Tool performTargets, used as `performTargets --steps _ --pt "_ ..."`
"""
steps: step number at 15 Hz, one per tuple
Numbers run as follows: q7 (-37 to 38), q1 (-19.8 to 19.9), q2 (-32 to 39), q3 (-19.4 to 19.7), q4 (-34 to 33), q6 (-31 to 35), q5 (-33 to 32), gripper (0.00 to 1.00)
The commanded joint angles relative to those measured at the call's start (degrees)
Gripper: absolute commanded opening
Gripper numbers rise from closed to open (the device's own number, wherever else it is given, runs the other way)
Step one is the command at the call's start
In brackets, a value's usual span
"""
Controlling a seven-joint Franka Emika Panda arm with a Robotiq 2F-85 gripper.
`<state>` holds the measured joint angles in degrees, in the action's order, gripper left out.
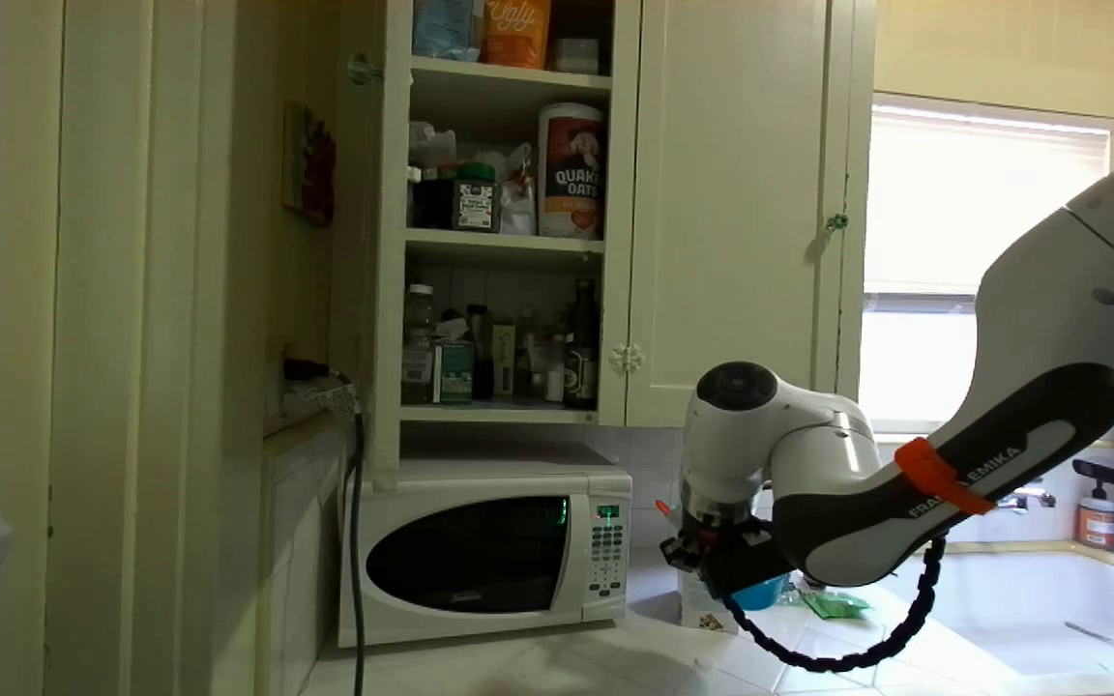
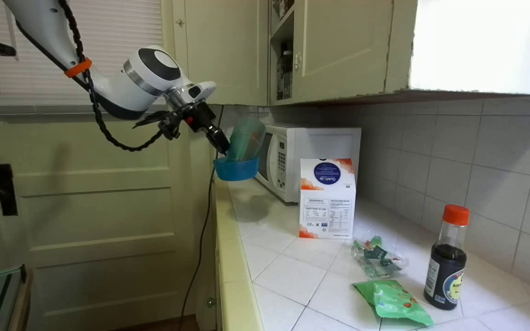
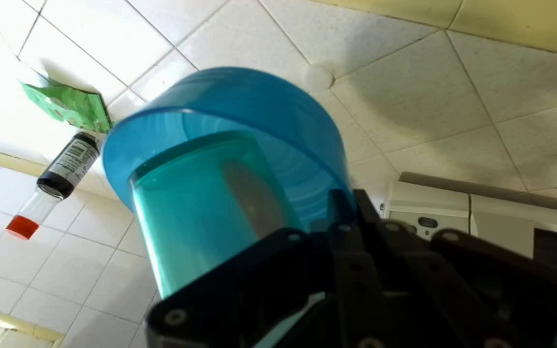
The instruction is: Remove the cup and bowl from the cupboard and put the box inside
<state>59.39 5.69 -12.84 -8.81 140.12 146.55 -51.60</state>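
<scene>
Translucent teal cup (image 3: 196,208) sits in round blue plastic bowl (image 2: 237,170)

A black two-fingered gripper (image 3: 354,200) pinches the bowl's thin rim above a white-tiled counter (image 2: 283,280) near its yellow front edge. An upright white gable-topped carton (image 2: 327,195) with orange print stands near a boxy white microwave (image 1: 484,551); a crinkled green packet (image 2: 394,301) lies beside a red-capped bottle (image 2: 446,262) of dark liquid. The bowl's mouth faces up; the cup's long axis leans off vertical, the carton's runs straight up.

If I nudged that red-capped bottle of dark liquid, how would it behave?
Pushed high, the red-capped bottle would probably tip, being tall and narrow. The dark liquid filling its lower part likely keeps its weight low. Being round, it might roll once down.
</scene>
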Motion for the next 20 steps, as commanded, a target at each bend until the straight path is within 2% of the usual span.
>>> performTargets --steps 1,3,6,10,11,16,20 --pt "0.0 -1.3 0.0 1.3 -0.1 -0.3 -0.2 0.01" --pt "1.1 -1.1 0.9 0.9 -0.6 -1.6 -2.1 0.01" --pt "3.2 0.0 2.8 2.4 1.2 -0.4 -3.9 0.01" --pt "4.4 1.6 4.2 7.4 4.6 4.7 -8.6 0.01" --pt "4.4 3.2 4.2 7.6 5.6 6.6 -11.0 0.01" --pt "3.3 8.1 3.4 12.7 8.9 21.1 -33.0 0.01" --pt "8.1 12.2 2.1 18.0 7.6 35.2 -51.3 0.01"
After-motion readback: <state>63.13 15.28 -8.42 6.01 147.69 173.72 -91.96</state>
